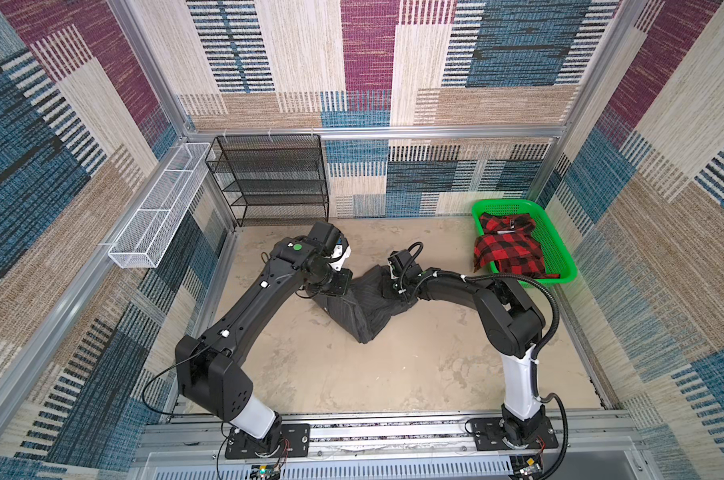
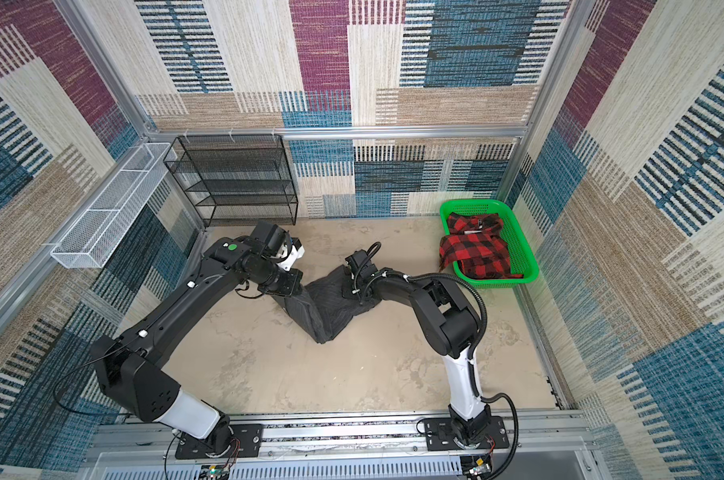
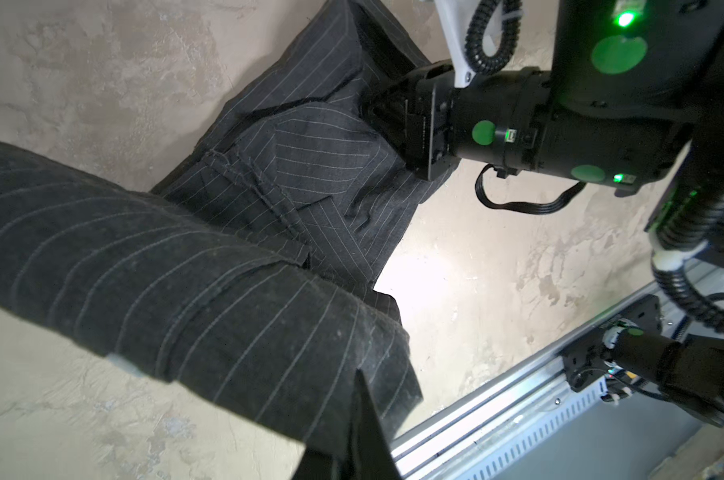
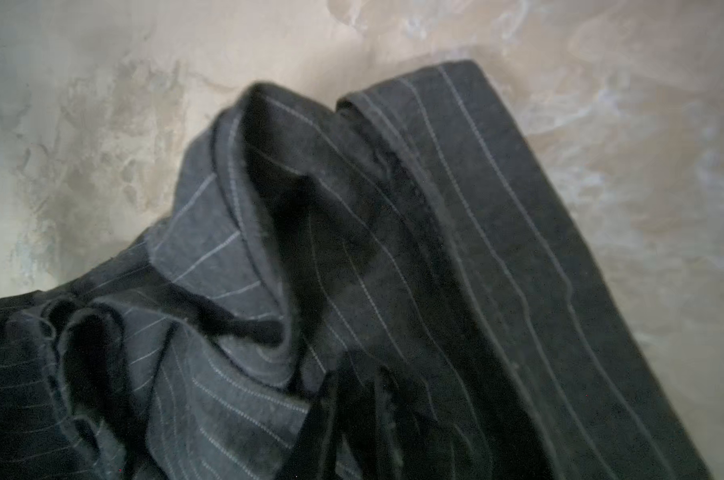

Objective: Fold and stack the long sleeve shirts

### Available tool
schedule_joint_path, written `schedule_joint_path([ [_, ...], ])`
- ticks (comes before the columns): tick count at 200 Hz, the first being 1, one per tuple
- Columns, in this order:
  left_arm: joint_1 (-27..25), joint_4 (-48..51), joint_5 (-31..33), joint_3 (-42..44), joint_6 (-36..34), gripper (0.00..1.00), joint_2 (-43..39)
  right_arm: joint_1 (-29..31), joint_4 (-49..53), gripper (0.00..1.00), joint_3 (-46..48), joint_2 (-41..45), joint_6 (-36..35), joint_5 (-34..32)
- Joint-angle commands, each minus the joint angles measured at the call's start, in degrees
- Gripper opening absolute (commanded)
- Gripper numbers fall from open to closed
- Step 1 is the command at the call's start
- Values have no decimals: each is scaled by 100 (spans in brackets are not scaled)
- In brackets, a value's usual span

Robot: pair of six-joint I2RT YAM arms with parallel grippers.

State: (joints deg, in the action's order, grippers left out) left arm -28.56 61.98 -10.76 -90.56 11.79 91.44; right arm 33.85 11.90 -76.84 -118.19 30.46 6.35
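Observation:
The dark pinstriped long sleeve shirt (image 1: 360,311) lies bunched in a bent strip mid-table, seen in both top views (image 2: 322,311). My left gripper (image 1: 334,287) sits at its left end, and in the left wrist view its fingertips (image 3: 362,415) meet, shut on a raised fold of the cloth (image 3: 227,291). My right gripper (image 1: 387,284) is down on the shirt's far right end. In the right wrist view its fingers (image 4: 343,419) are part open at the crumpled collar area (image 4: 393,249). The red-and-black check shirt (image 1: 507,249) lies heaped in the green basket (image 1: 558,245).
A black mesh shelf rack (image 1: 275,178) stands against the back wall at the left. A white wire basket (image 1: 156,208) hangs on the left wall. The arms' base rail (image 1: 393,432) runs along the front edge. Patterned walls enclose the table.

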Motion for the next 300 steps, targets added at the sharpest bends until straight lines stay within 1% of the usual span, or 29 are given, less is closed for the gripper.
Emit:
schedule_joint_path([
  [1,-231,134,526,-308,-185,0,259,-32,-165,19,-7,-157,-14,223],
  [34,-659,374,859,-996,-279,0,842,-132,-344,19,124,-196,73,417],
  [59,-915,589,1090,-1456,-377,0,1249,-409,-848,19,512,58,376,1089],
  [74,-990,711,1167,-1710,-414,0,1474,-515,-987,19,664,330,486,1258],
  [118,-1190,906,1242,-2426,-467,0,2064,-725,-822,23,939,1299,563,849],
  [148,-1271,969,1267,-2693,-507,0,2292,-821,-485,24,1002,1596,347,270],
  [164,-1339,1019,1328,-2824,-542,0,2386,-938,-454,24,1098,1552,245,148],
  [185,-1422,1095,1379,-2939,-598,0,2464,-1113,-625,22,1186,1230,117,342],
  [238,-1586,1137,1478,-3038,-706,0,2592,-1134,-706,20,1031,470,-116,313],
  [267,-1738,1446,1646,-3659,-856,0,2999,-1138,-796,19,1093,196,-28,480],
  [300,-1868,1687,1705,-4207,-989,0,3436,-1166,-955,19,1262,225,89,542],
])
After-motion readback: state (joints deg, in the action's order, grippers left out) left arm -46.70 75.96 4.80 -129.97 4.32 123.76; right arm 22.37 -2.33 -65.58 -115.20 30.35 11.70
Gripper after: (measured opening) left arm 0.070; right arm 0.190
